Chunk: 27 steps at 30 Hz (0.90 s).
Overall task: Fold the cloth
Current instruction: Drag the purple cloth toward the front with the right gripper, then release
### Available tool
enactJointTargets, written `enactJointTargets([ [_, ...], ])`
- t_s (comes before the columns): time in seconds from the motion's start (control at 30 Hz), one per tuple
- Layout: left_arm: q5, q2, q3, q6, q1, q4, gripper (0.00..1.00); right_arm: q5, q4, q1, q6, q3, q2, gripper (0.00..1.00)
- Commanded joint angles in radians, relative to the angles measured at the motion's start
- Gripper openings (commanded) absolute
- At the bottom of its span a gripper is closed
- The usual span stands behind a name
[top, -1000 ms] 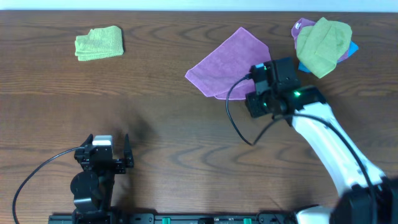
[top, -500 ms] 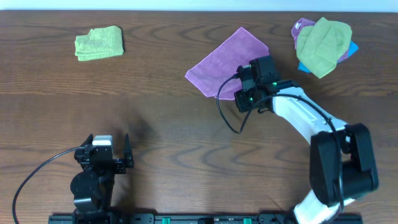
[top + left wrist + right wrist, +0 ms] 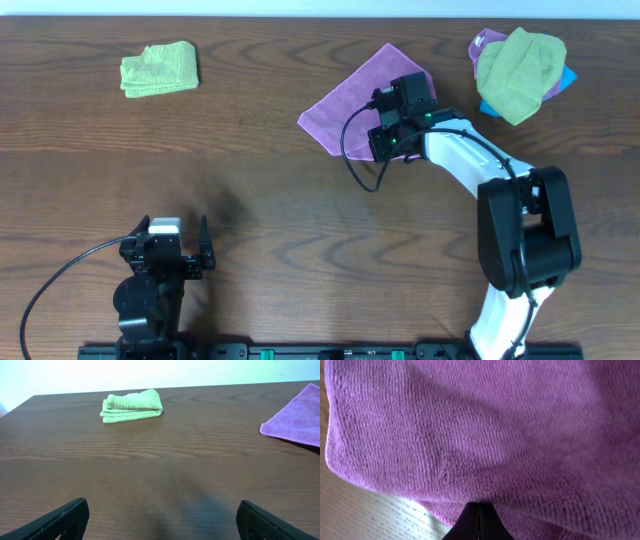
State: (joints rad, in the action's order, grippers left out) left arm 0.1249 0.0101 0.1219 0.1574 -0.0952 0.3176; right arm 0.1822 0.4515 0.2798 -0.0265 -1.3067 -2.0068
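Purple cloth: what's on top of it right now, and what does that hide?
The right gripper sits over the purple cloth's lower right part, jaws pinched shut on its fabric. The cloth below the wrist and arm is covered, so its fold there cannot be seen.

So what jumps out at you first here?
The big purple cloth near the table's far middle, with the right tool pinching its near edge. Then the colourful cloth heap in the far right corner and a folded green cloth far left.
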Motion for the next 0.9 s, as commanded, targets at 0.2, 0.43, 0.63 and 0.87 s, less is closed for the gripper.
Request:
enactJointTargets([
  [0.2, 0.006, -0.006, -0.022, -0.001, 0.003, 0.01, 0.95, 0.003, -0.032, -0.004, 0.027, -0.024, -0.047, 0.02],
  [0.43, 0.006, -0.006, -0.022, -0.001, 0.003, 0.01, 0.95, 0.003, -0.027, -0.003, 0.029, -0.024, -0.057, 0.01],
  [0.63, 0.006, -0.006, -0.022, -0.001, 0.003, 0.01, 0.95, 0.002, -0.016, -0.003, 0.029, -0.024, -0.057, 0.01],
  [0.87, 0.006, -0.006, -0.022, 0.0, 0.003, 0.01, 0.95, -0.002, 0.069, -0.003, 0.029, -0.024, -0.057, 0.01],
])
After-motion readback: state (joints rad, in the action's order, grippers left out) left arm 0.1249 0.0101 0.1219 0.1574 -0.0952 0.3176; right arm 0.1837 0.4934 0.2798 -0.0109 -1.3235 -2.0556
